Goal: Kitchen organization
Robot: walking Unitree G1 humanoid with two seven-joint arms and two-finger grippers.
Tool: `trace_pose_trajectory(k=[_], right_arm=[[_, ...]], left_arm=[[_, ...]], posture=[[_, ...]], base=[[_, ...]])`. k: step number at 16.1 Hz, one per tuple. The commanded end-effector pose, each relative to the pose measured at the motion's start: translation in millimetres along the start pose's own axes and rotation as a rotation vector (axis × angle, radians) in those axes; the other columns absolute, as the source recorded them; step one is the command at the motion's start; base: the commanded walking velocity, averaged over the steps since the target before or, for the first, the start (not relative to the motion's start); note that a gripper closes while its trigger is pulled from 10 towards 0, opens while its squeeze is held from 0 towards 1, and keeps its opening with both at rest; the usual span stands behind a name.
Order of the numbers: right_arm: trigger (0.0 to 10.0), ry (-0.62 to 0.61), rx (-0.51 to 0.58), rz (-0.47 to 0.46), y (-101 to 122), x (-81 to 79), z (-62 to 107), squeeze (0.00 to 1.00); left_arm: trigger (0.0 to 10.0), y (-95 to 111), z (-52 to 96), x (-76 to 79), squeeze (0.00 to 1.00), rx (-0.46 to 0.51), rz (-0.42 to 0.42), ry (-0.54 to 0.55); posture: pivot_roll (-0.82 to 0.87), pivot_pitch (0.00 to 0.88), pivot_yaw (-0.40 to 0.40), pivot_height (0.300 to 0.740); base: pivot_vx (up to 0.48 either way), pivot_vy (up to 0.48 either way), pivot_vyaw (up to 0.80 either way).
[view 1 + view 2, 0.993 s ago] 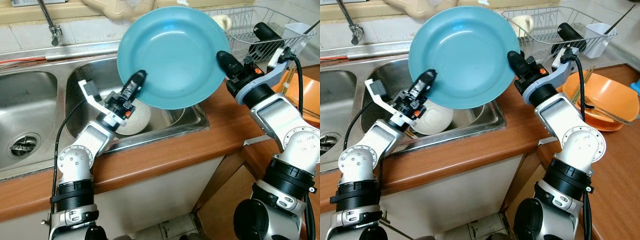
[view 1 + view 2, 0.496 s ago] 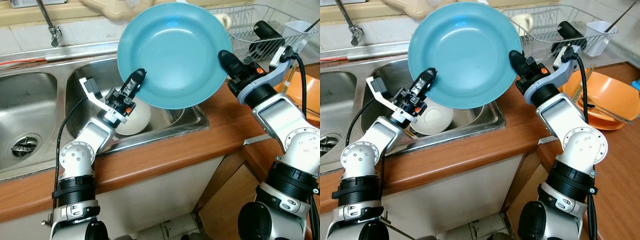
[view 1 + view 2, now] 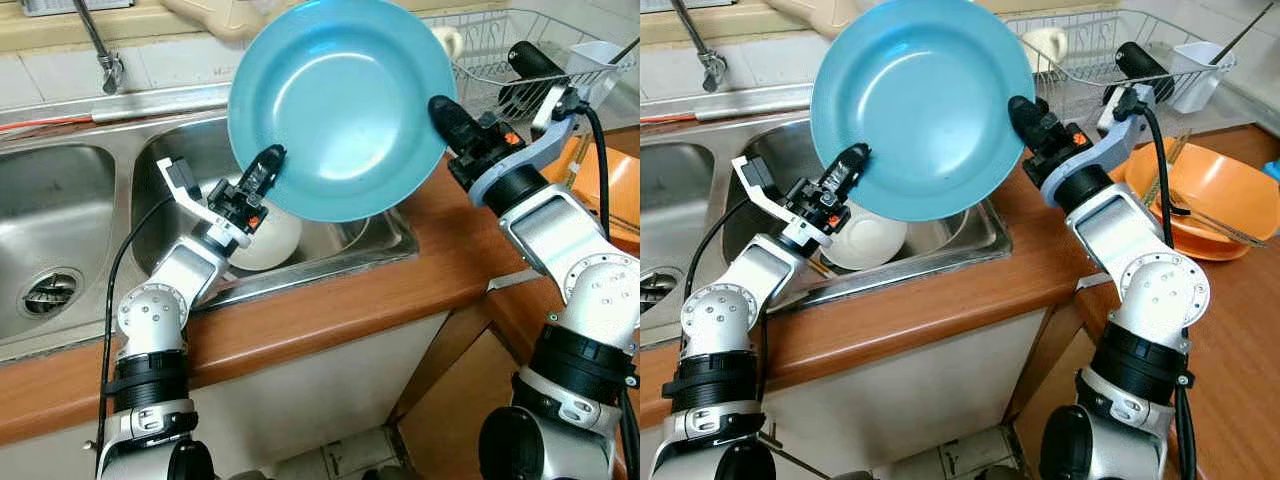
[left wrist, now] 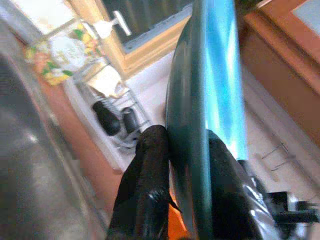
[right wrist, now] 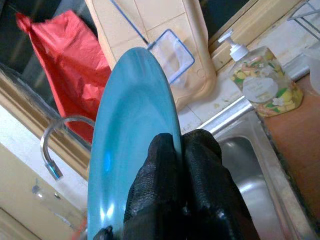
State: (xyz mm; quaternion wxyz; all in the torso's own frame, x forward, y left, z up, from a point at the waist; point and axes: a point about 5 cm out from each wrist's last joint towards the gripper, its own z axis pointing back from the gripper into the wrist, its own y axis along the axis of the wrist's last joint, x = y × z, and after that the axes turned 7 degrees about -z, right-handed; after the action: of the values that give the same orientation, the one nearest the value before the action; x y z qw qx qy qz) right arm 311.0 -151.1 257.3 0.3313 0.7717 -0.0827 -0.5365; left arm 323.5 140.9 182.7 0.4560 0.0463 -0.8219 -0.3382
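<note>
Left tool (image 3: 268,163) and right tool (image 3: 440,108) each pinch opposite rims of the blue plate (image 3: 340,105), raised on edge above the sink (image 3: 170,165). Risk: uneven arm motion twists a rim free (thin edge grips), dropping it onto the white bowl (image 3: 270,238).

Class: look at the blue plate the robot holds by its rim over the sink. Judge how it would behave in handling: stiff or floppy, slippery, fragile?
The blue plate looks stiff: it keeps its shape, pinched at opposite edges by the left hand and right hand. Its glossy sheen suggests it may be slippery, so it could slide or pivot in these thin grips. If ceramic, it would probably chip on the steel sink; the material is unclear.
</note>
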Motion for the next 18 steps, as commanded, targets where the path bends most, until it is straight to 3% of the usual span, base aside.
trace_pose_trajectory(k=[1, 3, 4, 8, 9, 10, 14, 18], right_arm=[[10.0, -0.044, 0.002, 0.022, -1.1, 5.8, 0.9, 0.0], [10.0, -0.057, 0.004, 0.053, -2.9, 9.1, 2.3, 0.0], [10.0, -0.082, 0.001, 0.06, -4.1, 13.1, 4.1, 1.0], [10.0, -0.092, -0.056, 0.161, -9.8, 15.1, 5.2, 1.0], [10.0, -0.086, -0.07, 0.176, -11.7, 14.5, 5.2, 0.43], [10.0, -0.081, -0.083, 0.191, -13.8, 13.9, 5.2, 0.0], [10.0, -0.069, -0.198, 0.348, -29.6, 12.1, 6.6, 0.0], [10.0, -0.029, -0.329, 0.513, -46.6, 8.8, 9.3, 0.0]], left_arm=[[0.0, 1.3, -4.7, 4.9, 0.0, -0.01, -0.033, -0.014], [0.0, 5.2, -5.4, 1.0, 0.0, 0.015, -0.036, 0.044], [0.0, 9.9, -4.5, -0.8, 0.0, 0.031, -0.05, 0.065], [0.0, 29.7, -3.2, -6.7, 0.0, 0.074, -0.141, 0.139], [0.0, 32.5, -2.9, -7.0, 0.0, 0.084, -0.145, 0.146], [0.0, 35.3, -2.1, -7.2, 0.0, 0.093, -0.15, 0.15], [0.0, 47.7, 8.6, -19.6, 0.0, 0.111, -0.216, 0.261], [0.0, 51.3, 12.7, -39.4, 0.0, 0.058, -0.284, 0.474]], posture=[[-0.14, 0.0, 0.048, 0.74], [-0.14, 0.0, 0.05, 0.74], [-0.14, 0.0, 0.048, 0.74], [-0.13, 0.0, 0.041, 0.74], [-0.13, 0.0, 0.041, 0.74], [-0.13, 0.0, 0.04, 0.74], [-0.12, 0.0, 0.03, 0.74], [-0.13, 0.0, 0.029, 0.74]], base=[[0.0, 0.0, 0.0], [0.0, 0.0, 0.0], [0.0, 0.0, 0.0], [0.0, 0.0, 0.0], [0.0, 0.0, 0.0], [0.0, 0.0, 0.0], [0.0, 0.0, 0.0], [0.0, 0.0, 0.0]])
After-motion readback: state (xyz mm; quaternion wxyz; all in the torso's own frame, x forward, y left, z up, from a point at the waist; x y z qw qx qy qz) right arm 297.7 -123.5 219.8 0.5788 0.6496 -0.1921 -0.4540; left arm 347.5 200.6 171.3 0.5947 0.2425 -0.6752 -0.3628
